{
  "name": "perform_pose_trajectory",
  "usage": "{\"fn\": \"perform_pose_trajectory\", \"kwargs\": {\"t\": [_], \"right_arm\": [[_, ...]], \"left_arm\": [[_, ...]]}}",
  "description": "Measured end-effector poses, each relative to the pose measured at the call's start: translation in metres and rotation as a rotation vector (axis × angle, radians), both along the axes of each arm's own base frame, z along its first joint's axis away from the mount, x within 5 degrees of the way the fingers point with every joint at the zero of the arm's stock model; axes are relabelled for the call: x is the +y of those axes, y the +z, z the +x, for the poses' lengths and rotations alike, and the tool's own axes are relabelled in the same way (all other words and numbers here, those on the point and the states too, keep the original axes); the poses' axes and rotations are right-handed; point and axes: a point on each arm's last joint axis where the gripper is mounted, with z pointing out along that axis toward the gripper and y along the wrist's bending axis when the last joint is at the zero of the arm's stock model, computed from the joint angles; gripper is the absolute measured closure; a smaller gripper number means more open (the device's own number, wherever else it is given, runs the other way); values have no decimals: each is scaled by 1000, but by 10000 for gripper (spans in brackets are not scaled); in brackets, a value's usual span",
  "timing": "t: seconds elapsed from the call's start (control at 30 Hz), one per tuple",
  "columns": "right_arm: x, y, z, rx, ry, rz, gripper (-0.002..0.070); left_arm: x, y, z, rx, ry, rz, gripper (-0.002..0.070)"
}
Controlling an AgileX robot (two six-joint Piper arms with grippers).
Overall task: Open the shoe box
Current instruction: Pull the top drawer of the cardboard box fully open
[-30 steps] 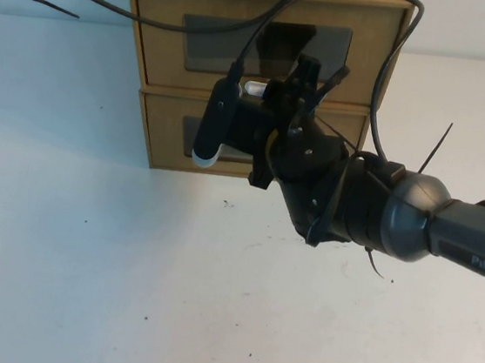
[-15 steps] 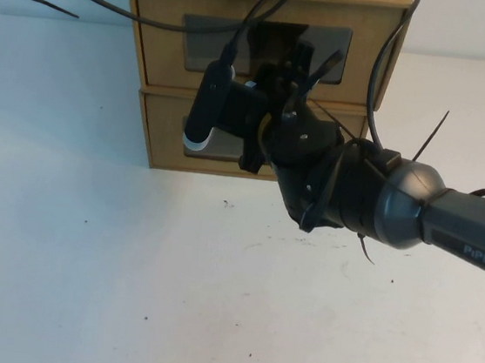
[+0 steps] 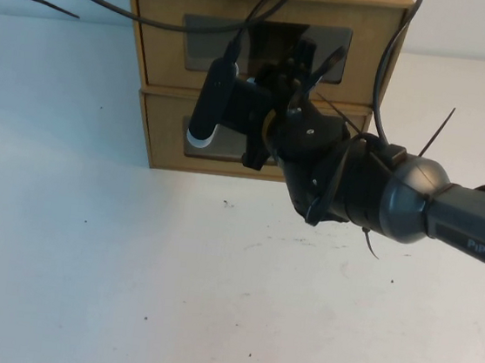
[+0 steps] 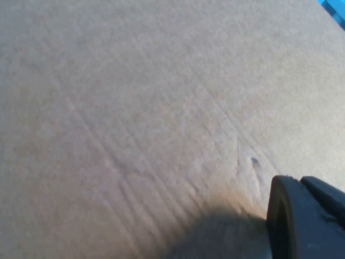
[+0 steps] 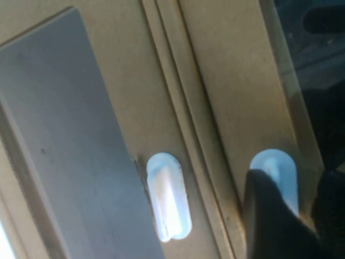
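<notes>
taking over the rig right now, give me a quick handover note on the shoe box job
Left gripper: off at the far left, away from the boxes, facing a plain brown surface.
Right gripper: open, at the front of the upper shoe box, a finger on either side of its white pull tab, not yet clamped.
Boxes: the upper one sits on the lower box at the far side of the table; both look shut.
Done: the approach.
Left: close on the tab, pull the front out.

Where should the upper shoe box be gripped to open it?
The white pull tab on the front of the upper shoe box, approached head-on: that flat face offers nothing else to grasp. Right hand is at it; left hand faces a brown surface.
</notes>
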Motion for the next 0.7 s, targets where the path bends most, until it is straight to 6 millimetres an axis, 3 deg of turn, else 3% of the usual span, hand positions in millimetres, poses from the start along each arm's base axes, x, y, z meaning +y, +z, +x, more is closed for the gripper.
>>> {"fn": "perform_pose_trajectory", "kwargs": {"t": [0.53, 0.7], "right_arm": [[0, -1, 0, 11, -3, 9, 660], [0, -1, 0, 11, -3, 9, 666]], "left_arm": [[0, 0, 0, 1, 4, -1, 679], [0, 0, 0, 1, 4, -1, 679]]}}
